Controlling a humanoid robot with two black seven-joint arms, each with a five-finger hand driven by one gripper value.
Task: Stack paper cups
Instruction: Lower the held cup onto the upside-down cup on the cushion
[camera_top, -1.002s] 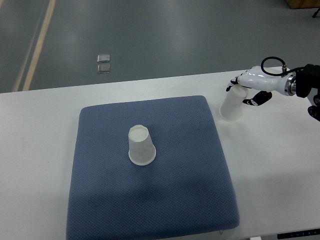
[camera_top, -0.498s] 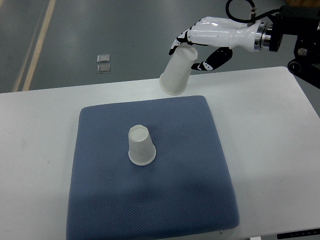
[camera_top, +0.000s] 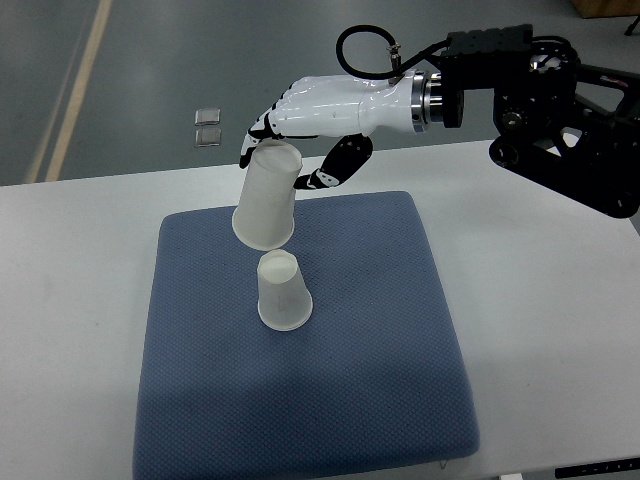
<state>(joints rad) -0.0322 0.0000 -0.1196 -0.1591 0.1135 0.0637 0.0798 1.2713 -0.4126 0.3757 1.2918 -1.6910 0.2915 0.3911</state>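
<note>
An upside-down white paper cup (camera_top: 280, 292) stands near the middle of the blue mat (camera_top: 350, 380). My right hand (camera_top: 300, 140), white with black fingertips, reaches in from the right and is shut on a second white paper cup (camera_top: 267, 197). That cup is held mouth down and slightly tilted in the air, just above and a little to the left of the standing cup, with its rim close to the standing cup's top. No left arm shows.
The mat lies on a white table (camera_top: 540, 300). Beyond the table's far edge is grey floor with two small clear squares (camera_top: 208, 127) and a yellow line (camera_top: 75, 90). The right arm's black forearm (camera_top: 540, 90) hangs over the table's back right.
My right hand has carried the held cup from the table's right side up and leftward, and it now hovers over the cup on the mat. That cup has not moved.
</note>
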